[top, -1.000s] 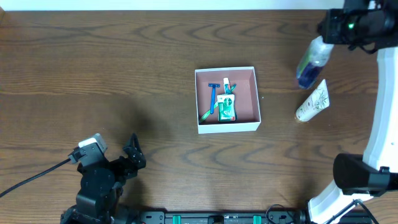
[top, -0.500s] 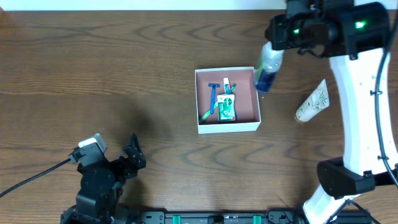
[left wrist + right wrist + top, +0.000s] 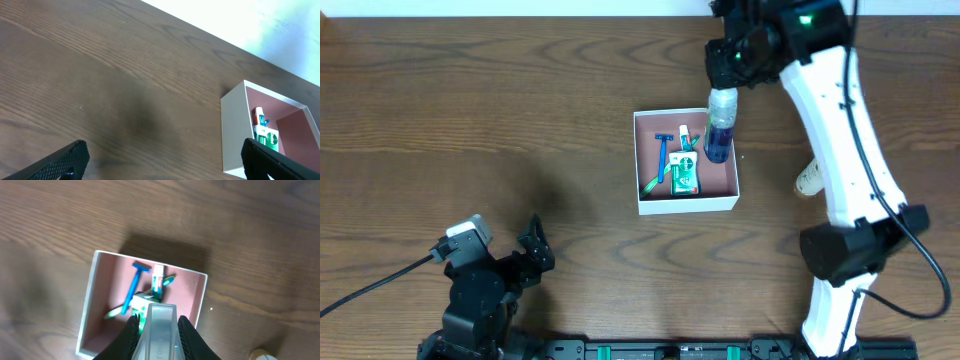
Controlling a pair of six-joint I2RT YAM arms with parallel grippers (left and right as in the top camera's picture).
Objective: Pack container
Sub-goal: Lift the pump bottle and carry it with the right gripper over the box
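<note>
A: Overhead view first: where is the container (image 3: pixel 688 204), and which arm is nearer?

B: It sits about mid-table, slightly toward the right edge. The right gripper (image 3: pixel 728 72) hangs over its far right corner. The left gripper (image 3: pixel 533 250) is by the near edge of the table (image 3: pixel 470 120) on the left, well apart, with its fingers spread wide around nothing.

A: What do the right fingers hold?

B: A clear bottle (image 3: pixel 720 125) of blue liquid, pinched in a narrow grip at its upper end. The right wrist view looks straight down its length, with a dark finger (image 3: pixel 131 332) on each side, so its long axis runs roughly up and down, base lowest.

A: And the container relative to those fingers?

B: It is directly below them. The base appears over the right-hand strip of the pink floor, just beside the right wall. I cannot tell whether it touches the floor.

A: What is already inside?

B: A blue razor (image 3: pixel 663 152) and a green packet (image 3: pixel 685 178) lie toward the left and middle. The right strip looks bare.

A: What does the next move call for?

B: I would judge a straight descent and then a release. The base could catch the right wall, or the bottle could topple onto the packet. A tube (image 3: pixel 808 180) lies on the table right of the container, partly hidden by the arm.
</note>
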